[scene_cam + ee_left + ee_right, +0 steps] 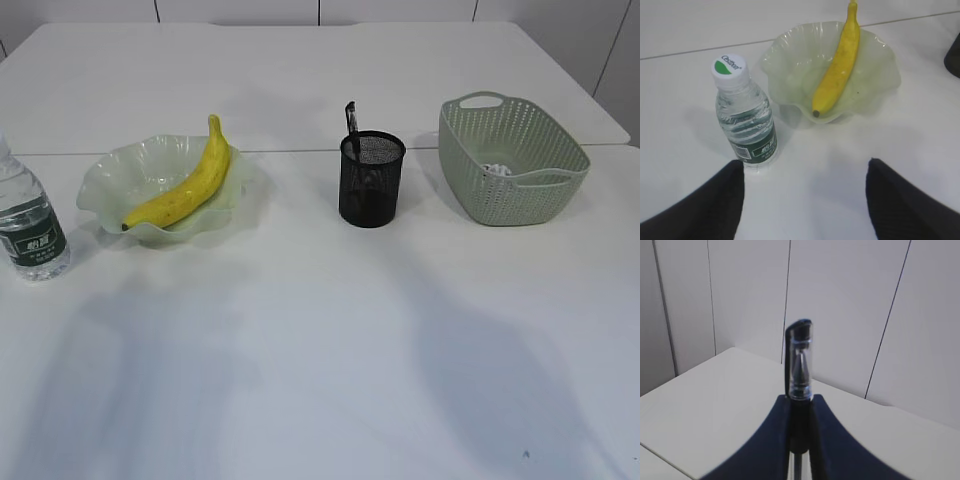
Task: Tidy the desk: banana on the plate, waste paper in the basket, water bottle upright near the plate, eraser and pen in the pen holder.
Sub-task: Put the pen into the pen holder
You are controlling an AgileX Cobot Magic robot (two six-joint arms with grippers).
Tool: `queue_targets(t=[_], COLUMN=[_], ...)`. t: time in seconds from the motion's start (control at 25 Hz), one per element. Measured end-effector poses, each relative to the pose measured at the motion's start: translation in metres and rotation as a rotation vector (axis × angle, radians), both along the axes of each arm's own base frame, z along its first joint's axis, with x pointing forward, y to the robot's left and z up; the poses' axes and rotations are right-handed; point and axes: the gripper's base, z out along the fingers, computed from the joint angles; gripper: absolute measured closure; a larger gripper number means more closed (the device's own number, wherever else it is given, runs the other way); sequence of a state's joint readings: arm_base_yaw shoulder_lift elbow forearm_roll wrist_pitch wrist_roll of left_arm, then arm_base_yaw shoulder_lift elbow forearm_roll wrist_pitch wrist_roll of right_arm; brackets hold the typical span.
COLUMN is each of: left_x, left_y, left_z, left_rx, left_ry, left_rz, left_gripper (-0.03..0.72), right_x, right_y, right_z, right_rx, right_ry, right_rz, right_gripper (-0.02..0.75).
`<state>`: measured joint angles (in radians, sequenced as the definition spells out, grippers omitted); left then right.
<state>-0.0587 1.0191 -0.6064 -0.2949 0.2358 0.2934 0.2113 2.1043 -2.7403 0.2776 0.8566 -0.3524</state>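
Note:
The banana (185,190) (837,75) lies on the pale green plate (110,175) (880,65). The water bottle (30,225) (745,120) stands upright left of the plate. A black pen (352,125) sticks up out of the mesh pen holder (371,180). White waste paper (497,170) lies in the green basket (515,195). The eraser is hidden. My left gripper (805,165) is open above bare table, just in front of the bottle. My right gripper (801,399) is shut on a clear-capped pen (799,360), pointing at the wall. Neither arm shows in the exterior view.
The white table runs back to a seam behind the plate and basket. The holder's edge (954,55) shows at the right of the left wrist view. Arm shadows fall on the front of the table.

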Motion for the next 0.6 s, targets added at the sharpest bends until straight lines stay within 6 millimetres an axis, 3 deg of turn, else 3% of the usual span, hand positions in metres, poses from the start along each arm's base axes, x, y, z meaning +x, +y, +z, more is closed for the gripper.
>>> queue_targets(t=[0.6], left_x=[-0.006], left_y=[0.000], left_z=[0.008], left_rx=[-0.011], left_ry=[-0.040], left_rz=[0.003], left_gripper=[0.151], right_x=[-0.107], right_y=[-0.027], right_z=[0.087], right_rx=[0.024], right_ry=[-0.140], right_rz=[-0.046], right_gripper=[0.678])
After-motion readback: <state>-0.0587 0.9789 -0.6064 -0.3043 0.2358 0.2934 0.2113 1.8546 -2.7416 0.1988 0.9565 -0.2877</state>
